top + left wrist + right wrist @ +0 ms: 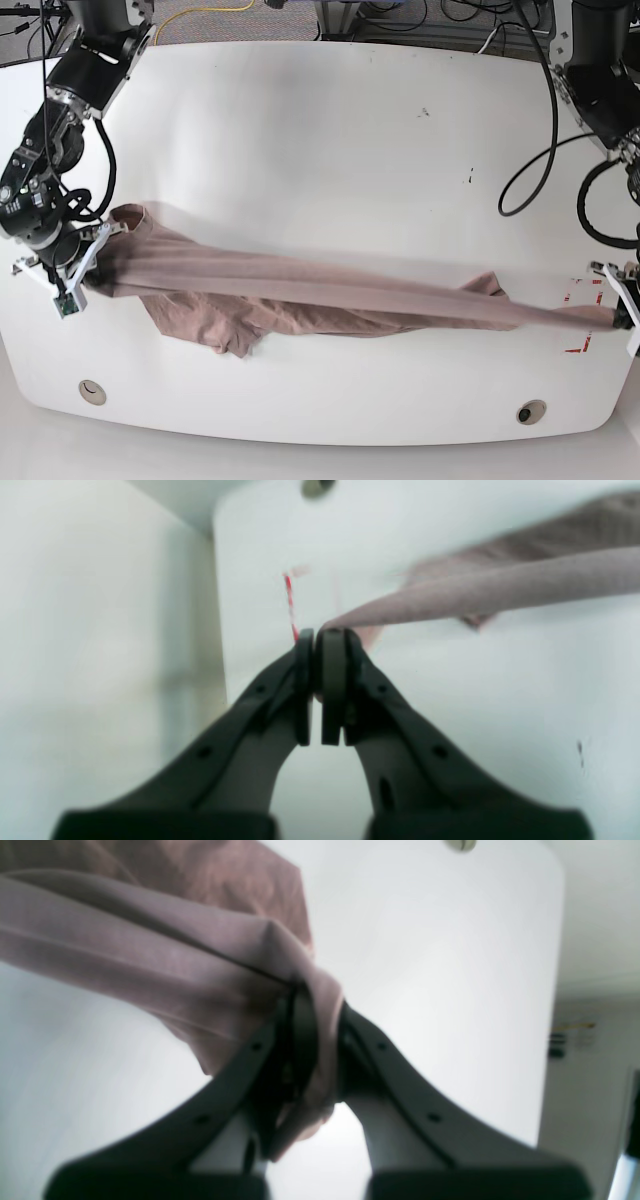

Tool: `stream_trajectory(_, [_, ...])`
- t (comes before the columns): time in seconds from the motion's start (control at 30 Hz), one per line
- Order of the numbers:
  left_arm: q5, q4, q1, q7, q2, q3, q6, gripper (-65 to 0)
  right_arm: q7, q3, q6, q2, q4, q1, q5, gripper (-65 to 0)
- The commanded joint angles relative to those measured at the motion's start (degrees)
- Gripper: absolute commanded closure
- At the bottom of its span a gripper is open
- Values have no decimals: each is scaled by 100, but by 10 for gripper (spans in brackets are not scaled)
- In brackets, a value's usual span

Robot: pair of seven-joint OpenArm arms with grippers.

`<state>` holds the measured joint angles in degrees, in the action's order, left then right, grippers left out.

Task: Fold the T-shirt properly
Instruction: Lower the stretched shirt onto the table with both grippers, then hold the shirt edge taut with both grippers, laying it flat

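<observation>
— What is the left gripper (318, 636) doing?

— Its jaws are pressed together, pinching the thin tip of the T-shirt (500, 587). Just past the fingertips the cloth runs off to one side as a stretched, tapering band, lifted off the white table (450, 705). A little beyond the tips, on the table, sits a red mark (290, 605).

— And the right gripper (315, 1005)?

— Also clamped, on a thicker bunch of the same shirt. Folds of fabric sit squeezed between the fingers (305, 1030), and a small wad pokes out below the pads. From there the cloth spreads away to one side in broad wrinkled layers above the table.

— How does the shirt lie between them?

— In the overhead view it is pulled into a long band from the right gripper (85, 262) at one edge of the table (320, 120) to the left gripper (618, 315) at the other. The loose part sags onto the table beneath the band, nearer the right gripper.
</observation>
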<state>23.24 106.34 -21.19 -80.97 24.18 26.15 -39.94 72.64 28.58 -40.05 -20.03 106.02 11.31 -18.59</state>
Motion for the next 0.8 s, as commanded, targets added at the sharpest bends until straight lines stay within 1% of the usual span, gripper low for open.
stream_trajectory(0.0, [-26,192,321,97,109,150,-6,0,-86,109,5,-50,233,-248,26,-30])
stream_trajectory(0.2, [-17,192,1139,97,100,396,-6,0,-95,127,5,65,339,-801,35,-30])
stream_trajectory(0.37, [-26,192,1789,97,-84,598,-6,0,-95,127,5,91,339,-1215,35,-30])
stream_trajectory(0.5, [-26,192,2299,97,-120,677,-6,0,-113,127,5,293,339,-1540,35,-30])
stream_trajectory(0.63, [-26,192,2616,97,-331,686,-6,0,-113,127,5,443,339,-1786,52,-29])
stream_trajectory(0.77, [-34,192,3003,97,-401,695,-6,0,-121,127,5,601,348,-2032,70,-29])
